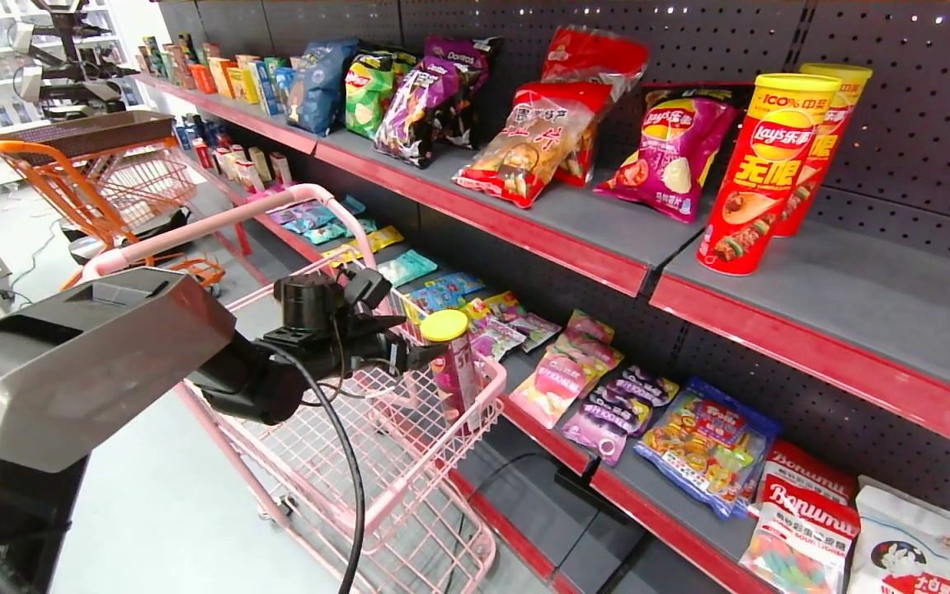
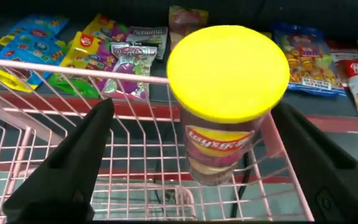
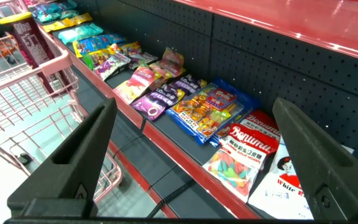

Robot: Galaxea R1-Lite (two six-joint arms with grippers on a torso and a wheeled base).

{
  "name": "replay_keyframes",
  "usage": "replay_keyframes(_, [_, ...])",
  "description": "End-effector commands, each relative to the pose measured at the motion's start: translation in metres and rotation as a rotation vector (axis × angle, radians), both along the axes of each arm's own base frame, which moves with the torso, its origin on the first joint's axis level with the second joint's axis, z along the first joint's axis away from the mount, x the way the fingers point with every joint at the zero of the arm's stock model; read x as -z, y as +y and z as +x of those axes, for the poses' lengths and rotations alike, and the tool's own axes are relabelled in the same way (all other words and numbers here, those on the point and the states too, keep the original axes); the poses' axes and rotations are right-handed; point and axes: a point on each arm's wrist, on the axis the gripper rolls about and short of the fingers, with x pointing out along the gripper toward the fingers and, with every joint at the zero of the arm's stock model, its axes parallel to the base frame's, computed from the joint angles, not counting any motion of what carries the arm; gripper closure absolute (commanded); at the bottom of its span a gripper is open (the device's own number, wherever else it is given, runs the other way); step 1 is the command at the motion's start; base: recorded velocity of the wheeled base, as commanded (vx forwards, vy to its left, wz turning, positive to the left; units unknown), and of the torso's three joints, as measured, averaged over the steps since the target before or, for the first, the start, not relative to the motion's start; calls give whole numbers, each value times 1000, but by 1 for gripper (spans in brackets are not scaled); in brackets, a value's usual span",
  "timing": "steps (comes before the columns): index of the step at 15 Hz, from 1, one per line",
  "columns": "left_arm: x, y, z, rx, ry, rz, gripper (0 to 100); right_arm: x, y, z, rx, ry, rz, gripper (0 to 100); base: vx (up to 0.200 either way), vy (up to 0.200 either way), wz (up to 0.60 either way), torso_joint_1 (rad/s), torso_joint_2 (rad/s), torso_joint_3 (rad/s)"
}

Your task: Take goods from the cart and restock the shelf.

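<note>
Straddling upright chip can, left tool wide open

base of the can is lost behind the pink cart wire, and its label's a blur in the left wrist view. white bag bottom right gets chopped by the frame. far-end boxes on the top shelf are too tiny to make out
</note>
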Motion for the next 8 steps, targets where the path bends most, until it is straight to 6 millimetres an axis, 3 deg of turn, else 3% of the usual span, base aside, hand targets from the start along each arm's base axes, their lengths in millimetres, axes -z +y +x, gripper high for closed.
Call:
replay_keyframes(1, [13,-4,5,5,15,4,0,0,0,0,0,1,0,0,0,0,0,0,0,0])
replay_keyframes(8, [27,-16,20,-4,0,0,0,0,0,0,-3,0,-2,0,0,0,0,0,0,0])
